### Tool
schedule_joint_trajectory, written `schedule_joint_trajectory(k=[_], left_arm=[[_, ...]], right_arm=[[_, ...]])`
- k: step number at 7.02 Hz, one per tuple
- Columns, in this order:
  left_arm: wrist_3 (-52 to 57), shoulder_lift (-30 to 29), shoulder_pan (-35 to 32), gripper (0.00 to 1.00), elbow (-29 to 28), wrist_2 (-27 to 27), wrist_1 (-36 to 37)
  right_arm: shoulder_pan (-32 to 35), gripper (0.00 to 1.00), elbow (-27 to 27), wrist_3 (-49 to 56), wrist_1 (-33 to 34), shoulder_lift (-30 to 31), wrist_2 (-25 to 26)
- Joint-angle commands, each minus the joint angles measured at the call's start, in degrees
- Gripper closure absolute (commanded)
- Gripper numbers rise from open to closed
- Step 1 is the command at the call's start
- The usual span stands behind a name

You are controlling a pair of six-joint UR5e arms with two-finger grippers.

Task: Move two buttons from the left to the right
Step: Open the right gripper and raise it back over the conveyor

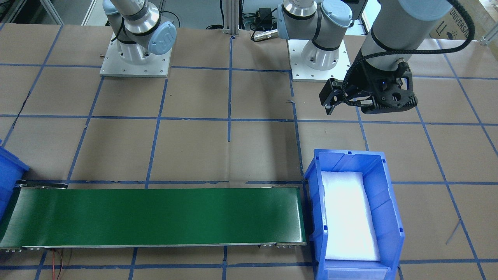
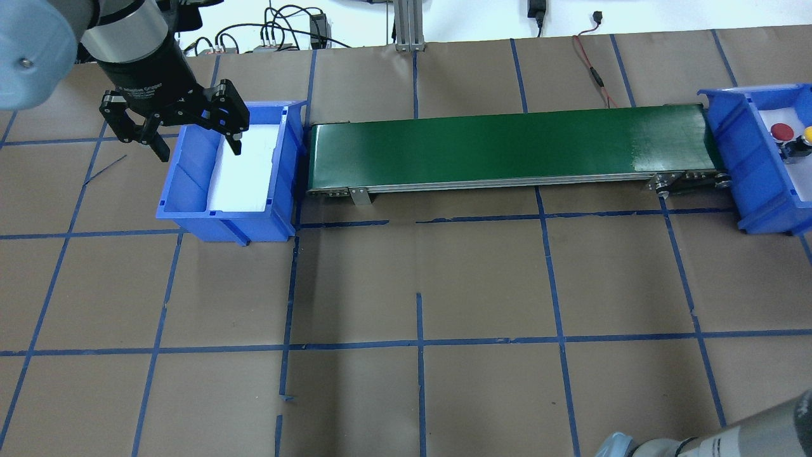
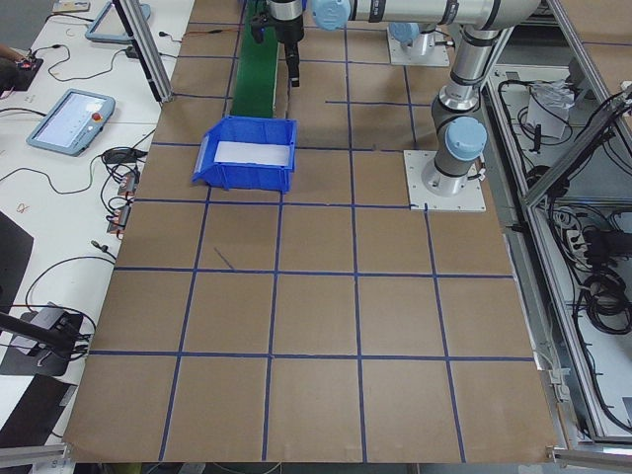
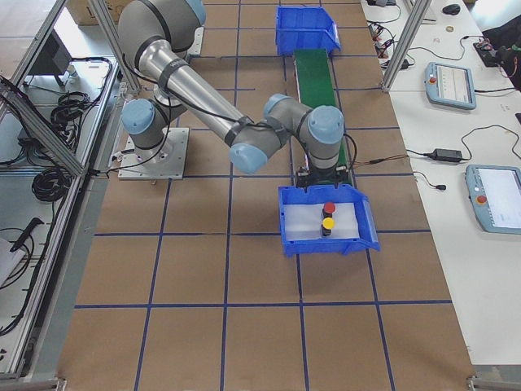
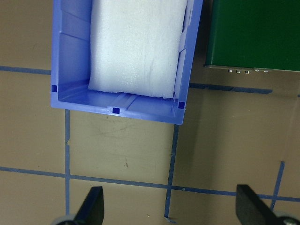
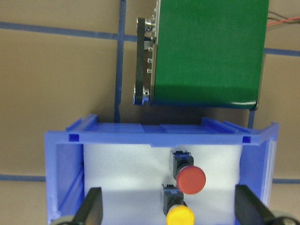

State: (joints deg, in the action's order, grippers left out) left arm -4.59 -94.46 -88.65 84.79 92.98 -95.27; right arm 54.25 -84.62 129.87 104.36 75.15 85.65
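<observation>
Both buttons lie in the blue right bin on white foam: the red button and, beside it, the yellow button. The overhead view shows the red button and the yellow button at its right edge. My right gripper hovers above that bin, open, with nothing between its fingers. My left gripper hangs open and empty over the near side of the blue left bin, which holds only a white foam pad.
A green conveyor belt runs between the two bins and carries nothing. Brown paper with blue tape lines covers the table. Cables and tablets lie beyond the far edge of the table.
</observation>
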Motion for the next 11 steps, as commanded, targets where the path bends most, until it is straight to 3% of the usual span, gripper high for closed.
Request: schedule_joint_trajectory(k=[1, 3, 6, 7, 9, 11], left_arm=[[-0.1, 0.0, 0.0, 0.00, -0.2, 0.1, 0.0], [0.5, 0.0, 0.1, 0.00, -0.5, -0.5, 0.5], [3.5, 0.0, 0.8, 0.00, -1.4, -1.0, 1.1], [3.4, 0.0, 0.8, 0.00, -1.4, -2.4, 1.1], [3.4, 0.0, 0.6, 0.00, -1.1, -2.4, 1.1], [2.9, 0.0, 0.2, 0.00, -0.6, -1.5, 1.1]], right_arm=[[10.9, 0.00, -0.2, -17.1, -7.2, 8.2, 5.3], [20.6, 0.00, -0.1, -40.6, -12.8, 13.0, 5.3], [36.9, 0.00, 0.1, -73.6, -12.8, 13.9, 4.4], [38.2, 0.00, -0.4, -85.6, -13.0, 13.9, 4.7], [38.2, 0.00, -0.7, -92.1, -13.1, 14.1, 5.1], [37.9, 0.00, -0.6, -109.6, -16.9, 16.7, 5.3]])
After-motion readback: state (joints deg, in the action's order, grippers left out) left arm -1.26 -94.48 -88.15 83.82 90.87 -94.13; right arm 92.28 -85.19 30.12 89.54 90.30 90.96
